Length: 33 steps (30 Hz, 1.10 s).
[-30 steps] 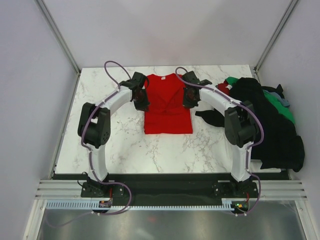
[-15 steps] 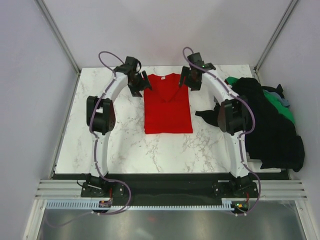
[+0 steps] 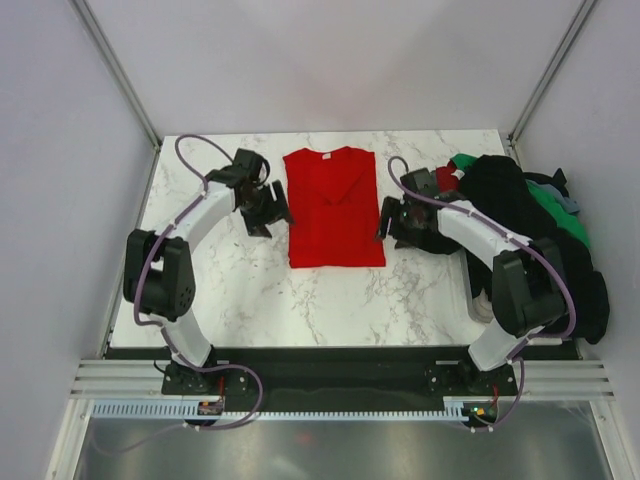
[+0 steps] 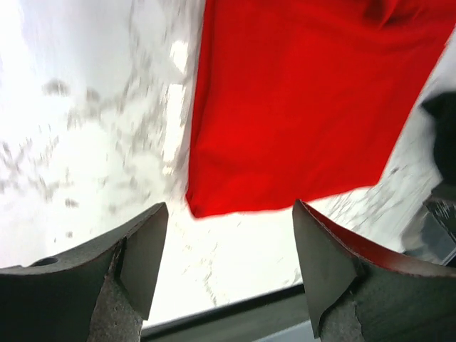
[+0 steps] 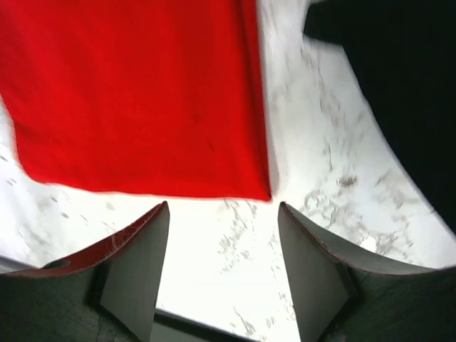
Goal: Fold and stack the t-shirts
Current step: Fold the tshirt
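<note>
A bright red t-shirt [image 3: 335, 207] lies flat on the marble table [image 3: 300, 305], its sides folded in so it forms a tall rectangle with the collar at the far end. My left gripper [image 3: 264, 222] hovers just off its left edge, open and empty. On the other side, my right gripper [image 3: 388, 228] is also open with nothing in it. In the left wrist view the red t-shirt [image 4: 306, 107] shows its near corner just beyond the left gripper [image 4: 228, 214]. The right wrist view has the red t-shirt [image 5: 135, 92] ahead of the right gripper [image 5: 222, 210].
A heap of other t-shirts [image 3: 535, 240], mostly black with green, dark red and grey-blue showing, covers the table's right edge. One black piece [image 5: 399, 85] reaches out close behind my right gripper. White walls enclose the table on three sides.
Both grippers were shut over the red t-shirt's upper half; they opened, let the cloth go, swung to the collar end, then drew back to the shirt's two sides.
</note>
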Each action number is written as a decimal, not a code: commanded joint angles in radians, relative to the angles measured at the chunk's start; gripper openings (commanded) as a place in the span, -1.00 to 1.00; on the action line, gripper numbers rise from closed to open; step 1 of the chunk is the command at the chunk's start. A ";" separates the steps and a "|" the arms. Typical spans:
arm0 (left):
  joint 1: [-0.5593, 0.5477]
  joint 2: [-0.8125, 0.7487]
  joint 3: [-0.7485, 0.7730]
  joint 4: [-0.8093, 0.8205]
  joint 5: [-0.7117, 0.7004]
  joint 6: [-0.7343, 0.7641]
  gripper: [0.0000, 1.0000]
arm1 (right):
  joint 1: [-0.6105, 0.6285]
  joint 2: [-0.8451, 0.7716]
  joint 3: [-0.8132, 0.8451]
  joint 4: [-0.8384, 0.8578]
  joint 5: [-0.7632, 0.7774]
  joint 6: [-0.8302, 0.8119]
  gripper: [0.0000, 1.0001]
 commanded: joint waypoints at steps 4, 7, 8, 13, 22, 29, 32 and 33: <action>-0.040 -0.153 -0.310 0.191 0.058 -0.021 0.54 | -0.001 -0.046 -0.219 0.167 -0.118 0.014 0.36; -0.041 -0.162 -0.393 0.251 0.081 -0.039 0.55 | 0.000 -0.043 -0.252 0.222 -0.134 0.013 0.32; -0.043 -0.162 -0.408 0.261 0.088 -0.044 0.55 | -0.001 -0.047 -0.261 0.239 -0.135 0.014 0.32; -0.046 -0.154 -0.467 0.337 0.111 -0.059 0.57 | -0.001 -0.021 -0.296 0.288 -0.132 0.010 0.22; -0.055 -0.121 -0.524 0.406 0.105 -0.073 0.29 | 0.000 0.019 -0.353 0.339 -0.129 0.001 -0.11; -0.056 -0.076 -0.559 0.447 0.092 -0.087 -0.28 | -0.003 0.028 -0.371 0.350 -0.123 -0.007 -0.38; -0.058 -0.049 -0.553 0.462 0.097 -0.093 -0.31 | -0.001 0.037 -0.378 0.353 -0.123 -0.012 -0.44; -0.061 -0.046 -0.551 0.464 0.095 -0.095 -0.31 | -0.003 0.040 -0.379 0.351 -0.123 -0.015 -0.45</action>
